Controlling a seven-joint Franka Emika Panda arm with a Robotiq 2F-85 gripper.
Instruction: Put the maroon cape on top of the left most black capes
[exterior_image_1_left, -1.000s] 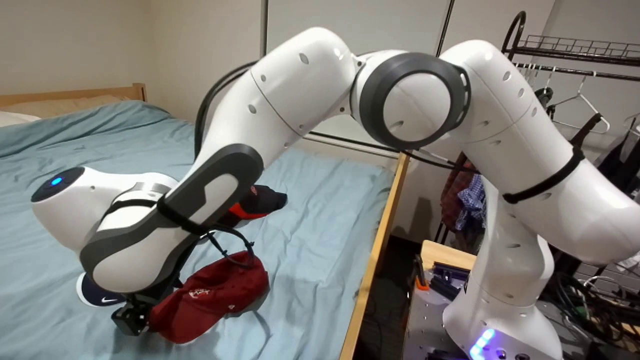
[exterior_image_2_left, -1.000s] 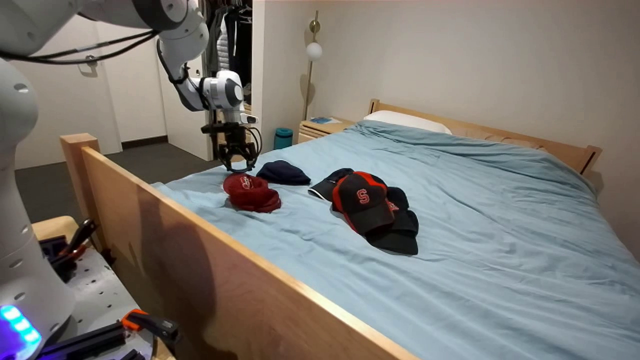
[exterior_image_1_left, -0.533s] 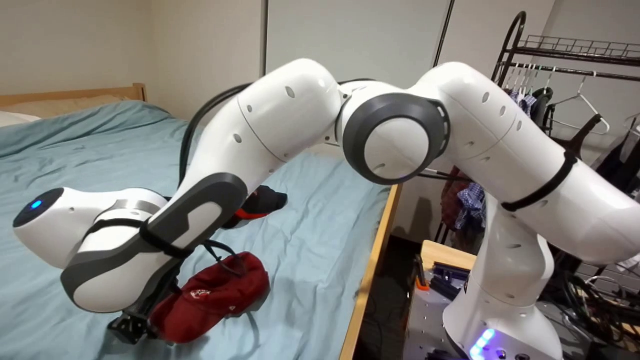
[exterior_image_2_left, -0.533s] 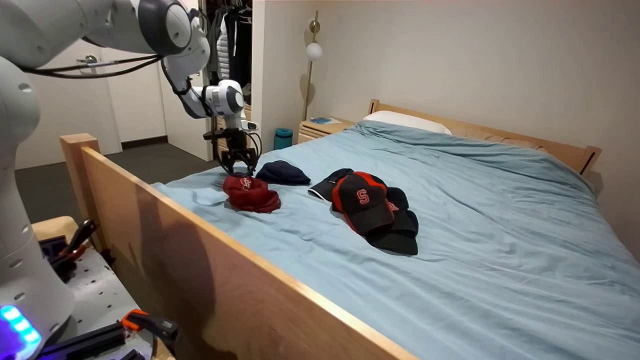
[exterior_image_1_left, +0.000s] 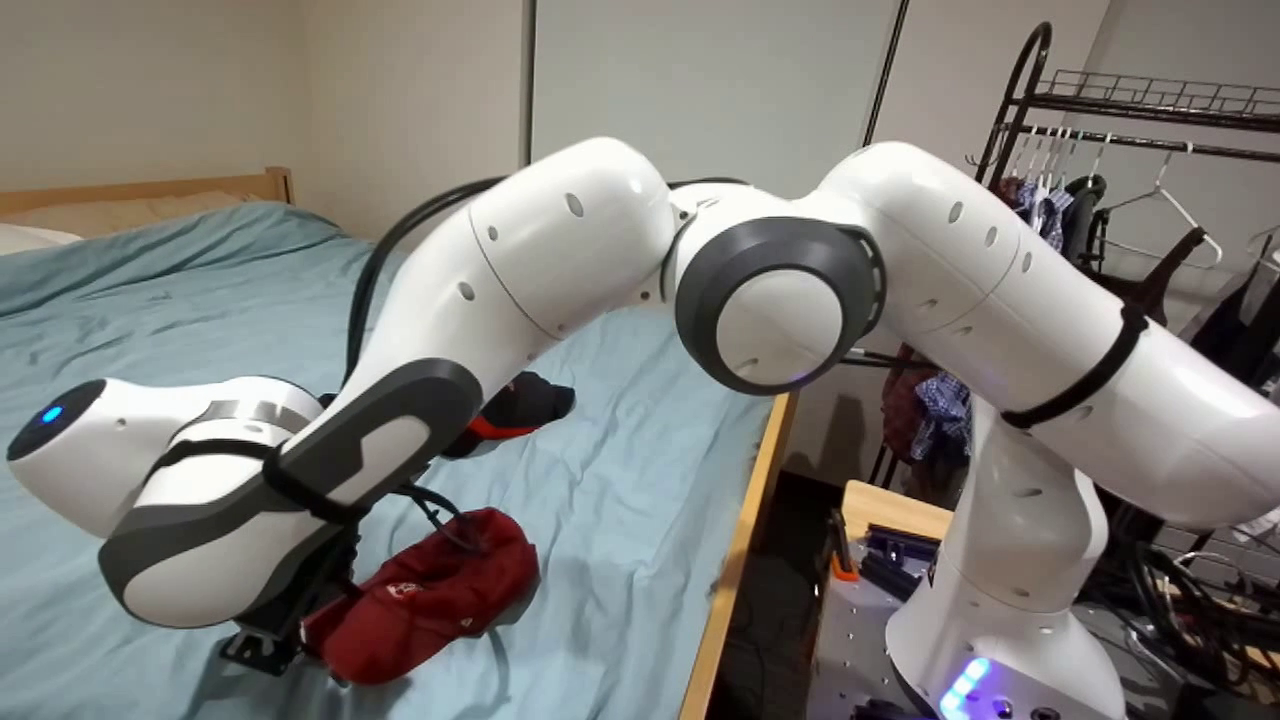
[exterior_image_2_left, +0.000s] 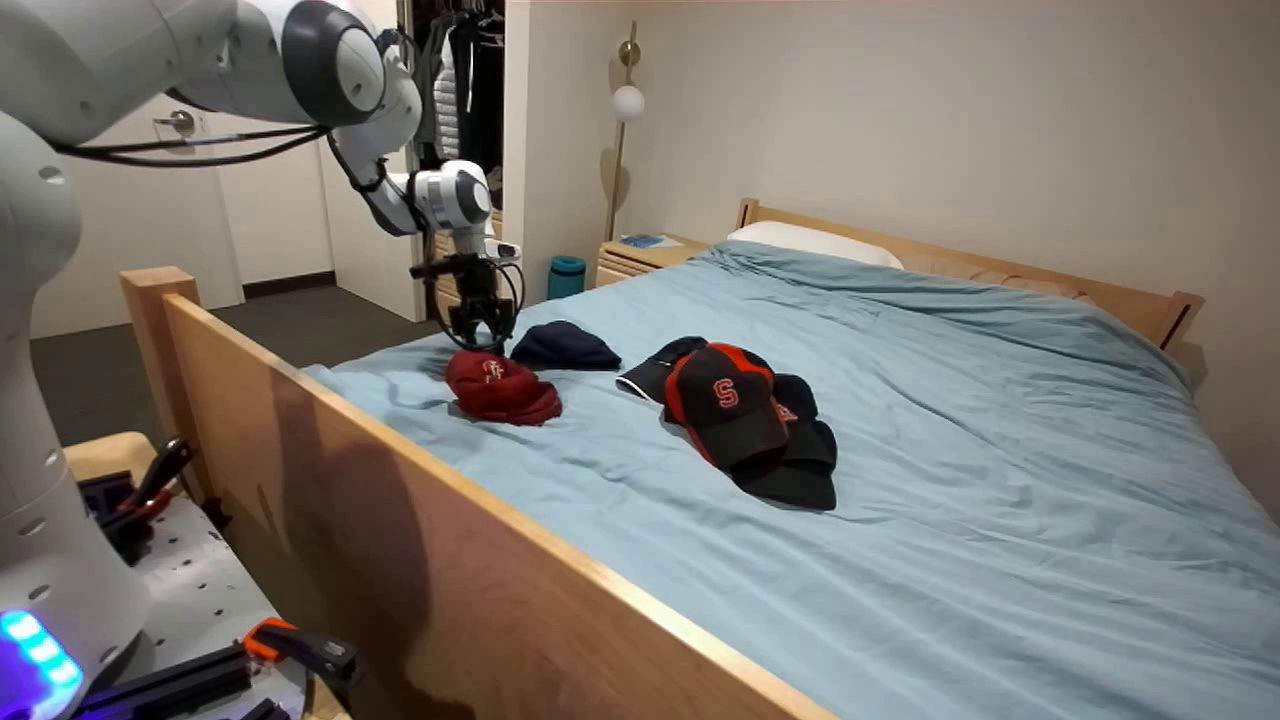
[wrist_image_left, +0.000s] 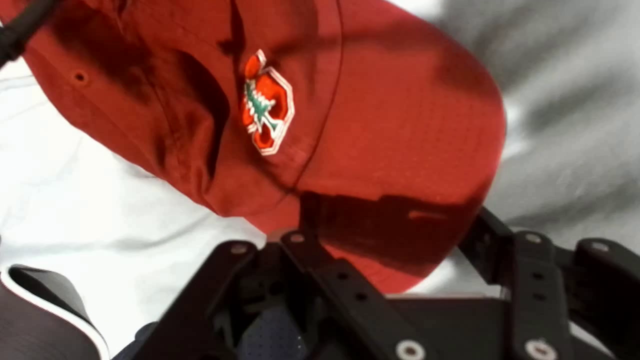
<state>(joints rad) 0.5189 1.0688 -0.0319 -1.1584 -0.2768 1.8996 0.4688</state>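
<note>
The maroon cap lies on the bed in both exterior views. In the wrist view its brim and tree badge fill the upper part. My gripper is open, its fingers apart on either side of the brim's near part, not closed on it. It points down at the brim in both exterior views, partly hidden behind the arm. A group of black caps lies further along the bed. A black-and-red cap with an S rests on top of them.
A navy cap lies close beside the maroon cap; a black cap's white-edged part shows at lower left in the wrist view. The wooden bed rail stands between robot base and bed. Cables hang by the gripper over the maroon cap.
The arm has lowered and reached a little further out, bringing the gripper down around the brim. The maroon cap stays nearly in place. The Nike cap beneath the arm is now hidden there.
</note>
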